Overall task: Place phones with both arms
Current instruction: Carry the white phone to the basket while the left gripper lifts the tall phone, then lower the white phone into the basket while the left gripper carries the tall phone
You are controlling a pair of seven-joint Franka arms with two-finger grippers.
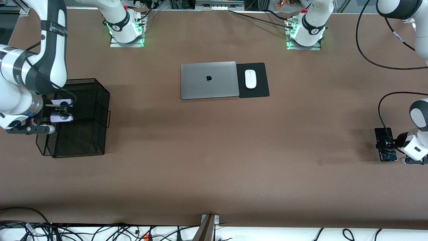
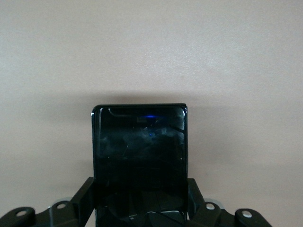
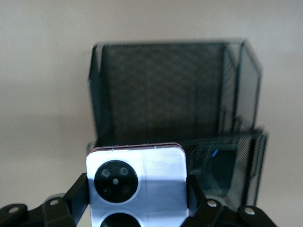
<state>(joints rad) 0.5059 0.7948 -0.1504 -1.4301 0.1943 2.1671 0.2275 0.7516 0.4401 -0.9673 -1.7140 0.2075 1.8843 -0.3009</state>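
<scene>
1. Right gripper [image 1: 60, 109] over the black mesh basket [image 1: 100, 100], jaws clamped on the lilac-white phone [image 3: 137, 184].
2. Closed laptop [image 1: 209, 80] and mouse [image 1: 250, 79] mid-desk.
3. Left gripper [image 1: 389, 144], jaws gripping the black phone [image 2: 139, 156] at its end of the desk [image 1: 214, 167].

Right gripper [image 1: 62, 109] jaws clamped, left gripper [image 1: 389, 144] jaws clamped

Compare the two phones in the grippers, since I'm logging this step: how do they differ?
The black phone is a long dark slab; the lilac phone is small, square and pale, with black circles. The left gripper holds the black phone over bare table at the left arm's end; the right gripper holds the lilac phone over the mesh basket. Both are clamped between two fingers.
</scene>
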